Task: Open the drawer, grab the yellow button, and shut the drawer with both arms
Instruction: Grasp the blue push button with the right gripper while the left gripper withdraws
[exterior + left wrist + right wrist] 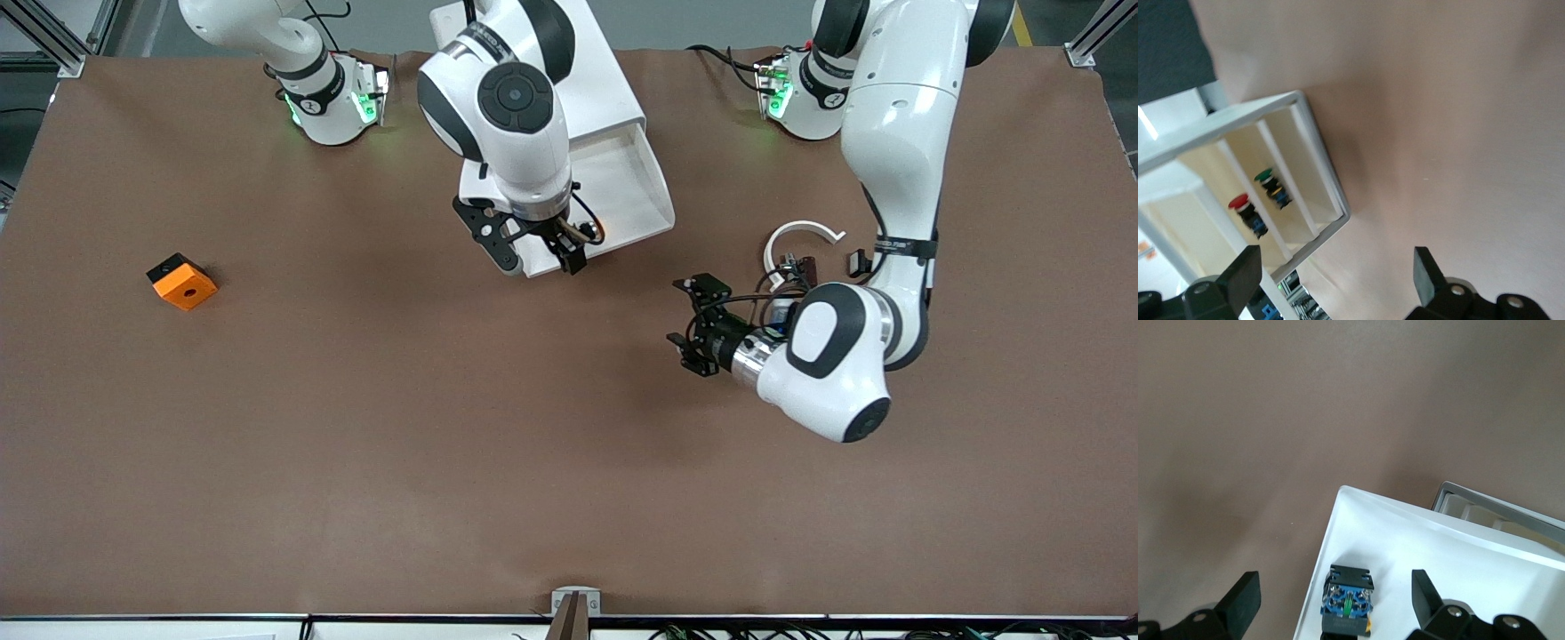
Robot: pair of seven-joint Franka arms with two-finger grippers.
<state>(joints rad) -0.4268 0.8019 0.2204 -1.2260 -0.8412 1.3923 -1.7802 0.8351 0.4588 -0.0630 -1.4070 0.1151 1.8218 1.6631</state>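
The top drawer (653,178) of the white cabinet (613,98) stands pulled out toward the front camera. My right gripper (540,256) hangs open over the drawer's front edge. In the right wrist view the button (1347,599) lies on its side on the drawer floor (1438,567), close to the rim. Its blue base and a bit of yellow cap show between my open right gripper's (1335,613) fingers, which are apart from it. In the front view my right hand hides the button. My left gripper (683,317) is open and empty, held tilted over bare table toward the left arm's end.
An orange square block (182,282) lies toward the right arm's end. A white curved strip (800,236) with small black-brown parts (805,264) lies by the left arm. The left wrist view shows a white partitioned tray (1318,147) with a red-capped button (1245,210) and a green-capped button (1271,187).
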